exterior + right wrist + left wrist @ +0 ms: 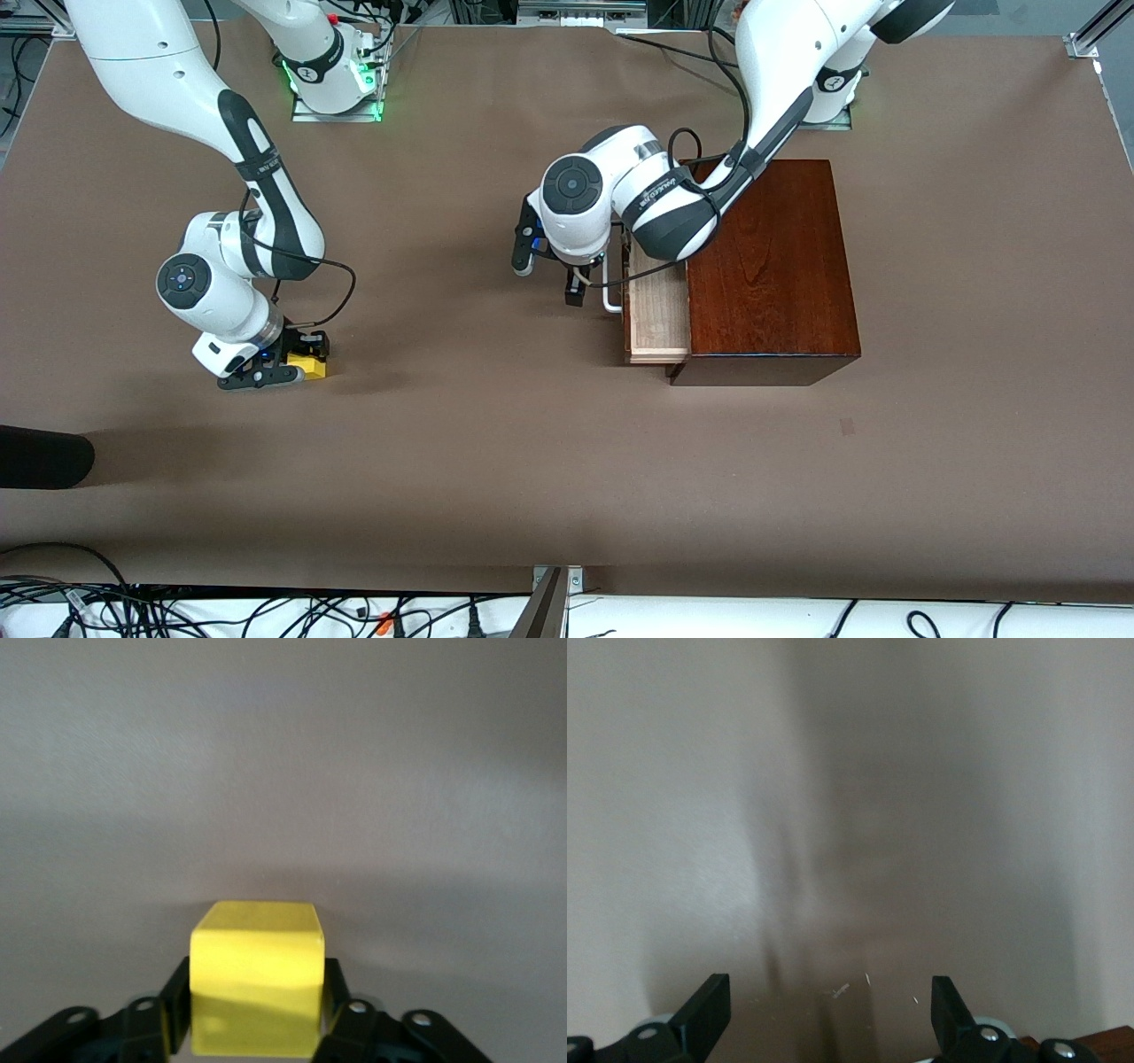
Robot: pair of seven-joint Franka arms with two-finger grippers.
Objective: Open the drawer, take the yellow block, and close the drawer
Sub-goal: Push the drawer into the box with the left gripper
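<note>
The dark reddish-brown wooden box (771,266) stands toward the left arm's end of the table. Its drawer (657,310) is slid partly out, showing the pale wood inside and the white U-shaped handle (609,299). My left gripper (549,275) is open and empty, just in front of the handle. In the left wrist view its fingers (709,1010) stand wide apart over bare table. My right gripper (297,365) is partly open around the yellow block (311,364), low at the table toward the right arm's end. The right wrist view shows the block (257,988) between the fingers (173,1005).
A brown mat (532,461) covers the table. A dark rounded object (44,456) pokes in at the edge near the right arm's end, nearer the front camera. Cables (177,611) run along the nearest edge.
</note>
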